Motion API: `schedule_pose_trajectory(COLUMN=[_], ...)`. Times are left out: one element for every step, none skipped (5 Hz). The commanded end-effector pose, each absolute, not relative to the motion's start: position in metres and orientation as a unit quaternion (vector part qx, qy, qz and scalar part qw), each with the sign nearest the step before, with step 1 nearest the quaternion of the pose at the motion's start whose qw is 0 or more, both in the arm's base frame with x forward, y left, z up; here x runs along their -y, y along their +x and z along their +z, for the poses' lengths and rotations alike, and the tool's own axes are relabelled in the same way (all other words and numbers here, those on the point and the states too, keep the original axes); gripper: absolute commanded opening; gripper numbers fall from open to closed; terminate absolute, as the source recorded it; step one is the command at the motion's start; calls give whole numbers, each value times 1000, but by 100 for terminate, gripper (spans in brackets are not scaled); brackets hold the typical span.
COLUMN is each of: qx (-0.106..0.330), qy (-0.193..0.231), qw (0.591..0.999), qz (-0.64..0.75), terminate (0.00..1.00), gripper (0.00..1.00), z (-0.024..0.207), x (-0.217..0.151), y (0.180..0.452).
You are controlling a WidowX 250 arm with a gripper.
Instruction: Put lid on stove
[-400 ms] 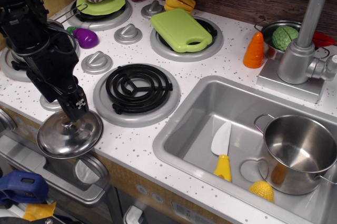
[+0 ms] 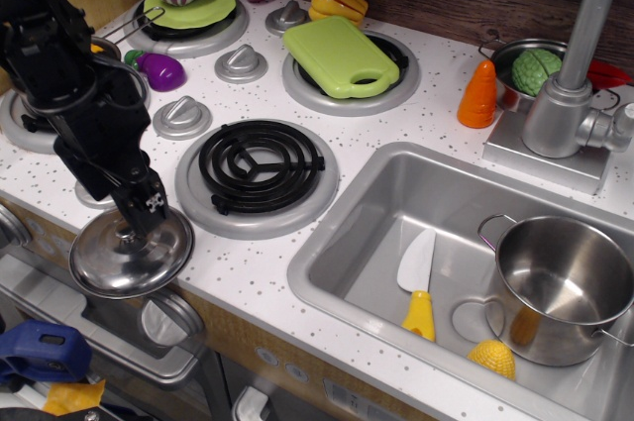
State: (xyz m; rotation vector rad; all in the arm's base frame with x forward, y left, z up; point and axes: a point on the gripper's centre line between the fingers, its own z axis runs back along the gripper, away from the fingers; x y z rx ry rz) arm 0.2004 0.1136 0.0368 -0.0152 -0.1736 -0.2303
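Steel lid [image 2: 131,254] sits at the worktop [image 2: 258,267] edge just left of the stove [image 2: 260,169], my pincer [image 2: 139,224] clenched on its centre knob so I can carry it onto the coil.

No readable text, labels, brands, numbers or signs appear on anything in view.
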Motion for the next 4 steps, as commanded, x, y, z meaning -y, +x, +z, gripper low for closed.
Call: schedule_pose_trajectory(qx=[101,107,110,111], qy=[-2,-10,-18,-22], qw=[988,987,987,988], qz=[-117,-120,-114,-110], terminate=[0,0,0,0], gripper=[100,100,100,100], z=[34,26,21,19], x=[-122,-124,-124,-123], y=[201,200,199,197])
